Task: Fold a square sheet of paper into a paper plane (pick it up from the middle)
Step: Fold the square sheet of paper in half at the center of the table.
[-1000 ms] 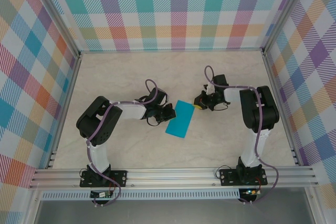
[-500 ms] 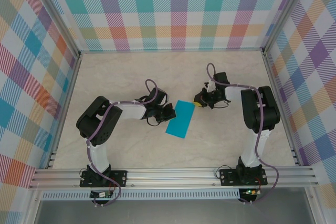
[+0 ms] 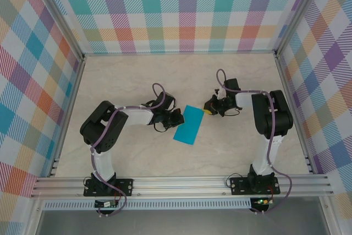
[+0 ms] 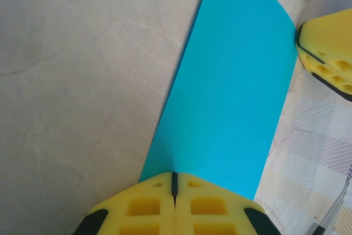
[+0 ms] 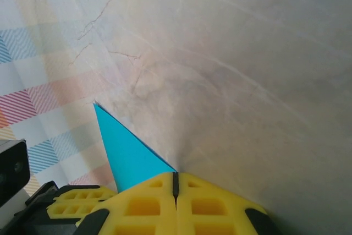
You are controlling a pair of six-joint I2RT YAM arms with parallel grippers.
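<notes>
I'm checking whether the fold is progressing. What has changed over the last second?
Almost nothing. The right gripper crept slightly toward the back wall, then settled back, shut with its tips at the right corner of the sheet of paper. The left gripper, shut at the sheet's left side, and the sheet stayed put.

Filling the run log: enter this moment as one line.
paper: rectangle flat on table | left end effector: shut at its left edge | right end effector: shut at its far right corner
</notes>
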